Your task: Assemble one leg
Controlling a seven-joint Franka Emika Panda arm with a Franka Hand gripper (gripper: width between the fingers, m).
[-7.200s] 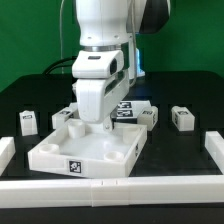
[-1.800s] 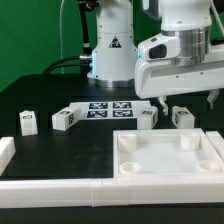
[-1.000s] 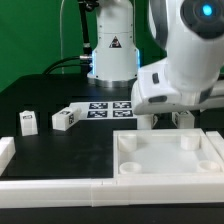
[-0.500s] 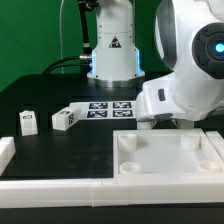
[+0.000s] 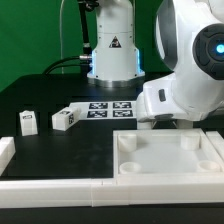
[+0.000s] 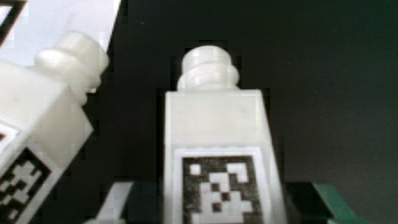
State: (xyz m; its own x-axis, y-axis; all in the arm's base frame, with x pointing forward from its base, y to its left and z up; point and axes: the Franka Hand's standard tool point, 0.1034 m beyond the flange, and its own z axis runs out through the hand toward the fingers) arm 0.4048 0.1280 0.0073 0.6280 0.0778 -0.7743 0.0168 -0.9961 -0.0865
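In the wrist view a white leg [image 6: 217, 120] with a knobbed end and a black-and-white tag lies on the black table between my fingers. My gripper [image 6: 228, 206] is closed on it. A second leg [image 6: 43, 112] lies close beside it. In the exterior view my arm [image 5: 185, 85] is low at the exterior view's right and hides the gripper and these legs. Two more legs [image 5: 28, 122] [image 5: 64, 120] lie at the exterior view's left.
The large white square tray-like piece [image 5: 170, 172] with corner holes lies at the front right of the exterior view. The marker board [image 5: 108, 108] lies in the middle behind it. White rails [image 5: 60, 188] border the table's front and a white block [image 5: 5, 150] its left.
Over the last two seconds the arm swung down and tilted over the legs at the exterior view's right, covering them. In the last half second nothing has visibly moved.
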